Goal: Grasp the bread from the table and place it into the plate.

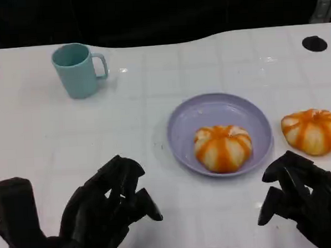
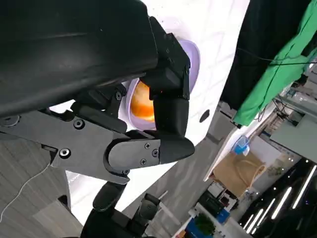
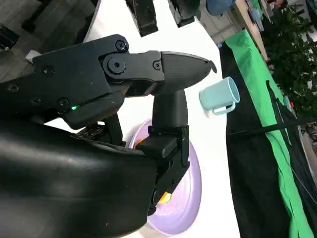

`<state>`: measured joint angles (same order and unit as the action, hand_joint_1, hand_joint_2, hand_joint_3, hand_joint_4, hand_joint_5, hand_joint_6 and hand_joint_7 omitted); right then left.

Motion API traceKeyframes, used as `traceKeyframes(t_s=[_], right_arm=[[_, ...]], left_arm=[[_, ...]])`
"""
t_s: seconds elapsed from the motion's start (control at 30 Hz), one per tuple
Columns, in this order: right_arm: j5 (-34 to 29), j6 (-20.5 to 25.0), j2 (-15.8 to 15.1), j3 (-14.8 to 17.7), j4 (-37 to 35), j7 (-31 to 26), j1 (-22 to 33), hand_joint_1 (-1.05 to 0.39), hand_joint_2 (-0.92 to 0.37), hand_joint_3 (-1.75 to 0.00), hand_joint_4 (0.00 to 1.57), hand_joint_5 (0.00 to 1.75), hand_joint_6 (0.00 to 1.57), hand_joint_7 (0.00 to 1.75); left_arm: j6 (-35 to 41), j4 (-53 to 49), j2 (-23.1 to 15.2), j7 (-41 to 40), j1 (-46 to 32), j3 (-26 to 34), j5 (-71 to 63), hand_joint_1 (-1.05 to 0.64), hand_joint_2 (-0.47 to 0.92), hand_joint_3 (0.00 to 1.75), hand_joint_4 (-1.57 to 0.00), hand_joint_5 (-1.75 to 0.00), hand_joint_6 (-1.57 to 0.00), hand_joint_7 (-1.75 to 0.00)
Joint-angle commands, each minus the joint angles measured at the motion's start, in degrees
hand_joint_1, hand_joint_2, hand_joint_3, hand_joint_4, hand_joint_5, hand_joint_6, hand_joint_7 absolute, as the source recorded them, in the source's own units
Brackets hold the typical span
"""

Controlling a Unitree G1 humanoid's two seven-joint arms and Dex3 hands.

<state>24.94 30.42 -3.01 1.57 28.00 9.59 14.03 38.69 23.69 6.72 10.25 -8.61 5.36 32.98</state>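
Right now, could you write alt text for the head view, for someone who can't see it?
A white table holds a lilac plate with one orange-striped bread roll in it, and a second roll lying on the table just right of the plate. A teal mug stands at far left. The robot's black left hand and right hand hover at the near edge, holding nothing.

No text, label, brand, number or sign can be read in any of the views.
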Motion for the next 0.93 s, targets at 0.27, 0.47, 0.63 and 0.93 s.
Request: traceKeyframes(t_s=[0.27,0.47,0.63,0.93], right_arm=[[0.73,-0.21,-1.03,1.11,0.96,0.61,0.44,-0.46,-0.92,-0.39,0.63,1.75,0.49,1.61],[1.28,-0.27,-0.93,1.63,0.74,0.96,0.52,-0.46,-0.92,-0.37,0.63,1.75,0.49,1.60],[0.83,-1.19,-1.08,1.52,0.15,1.60,0.55,-0.46,-0.92,-0.37,0.64,1.75,0.50,1.60],[0.30,-2.04,-1.15,1.38,-0.29,1.97,0.70,-0.46,-0.92,-0.37,0.64,1.75,0.49,1.62]], left_arm=[[-1.88,-1.29,-1.19,0.71,-0.72,0.08,1.12,-0.56,0.92,0.47,-0.78,-1.75,-0.49,-1.75],[-3.19,-2.48,-1.55,1.21,-0.47,-0.44,1.23,-0.56,0.92,0.41,-0.79,-1.75,-0.54,-1.75],[-4.14,-3.13,-2.23,1.68,-0.43,-0.95,1.04,-0.56,0.92,0.43,-0.79,-1.75,-0.52,-1.75],[-5.37,-3.97,-2.97,1.62,-0.27,-1.47,0.75,-0.58,0.92,0.43,-0.79,-1.75,-0.52,-1.75]])
